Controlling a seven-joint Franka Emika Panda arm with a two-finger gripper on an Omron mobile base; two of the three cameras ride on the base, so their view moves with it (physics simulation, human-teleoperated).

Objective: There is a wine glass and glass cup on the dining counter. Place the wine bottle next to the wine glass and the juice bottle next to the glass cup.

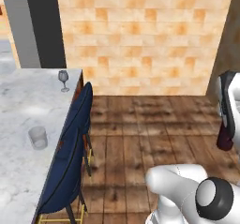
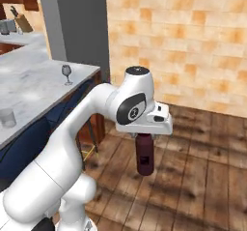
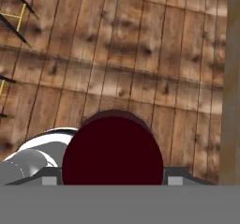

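Left base view, left to right: one glass cup (image 1: 38, 137) at left edge on dining counter (image 1: 21, 106). One wine glass (image 1: 63, 80) upper left, near counter's far corner. Two blue chairs (image 1: 70, 153) tucked beside counter. Far right: one wine bottle (image 1: 225, 136), hanging over wood floor (image 1: 150, 124), top hidden. Gripper (image 2: 144, 134) clenched on bottle's top; fingers hard to see. Bottle cut off at hand view's bottom.

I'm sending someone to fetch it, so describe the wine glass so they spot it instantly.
Find the long marble dining counter with blue chairs along its edge. Near its far corner stands the wine glass. Unlike the squat, straight-sided glass cup nearer along the counter, it has a stem and round bowl.
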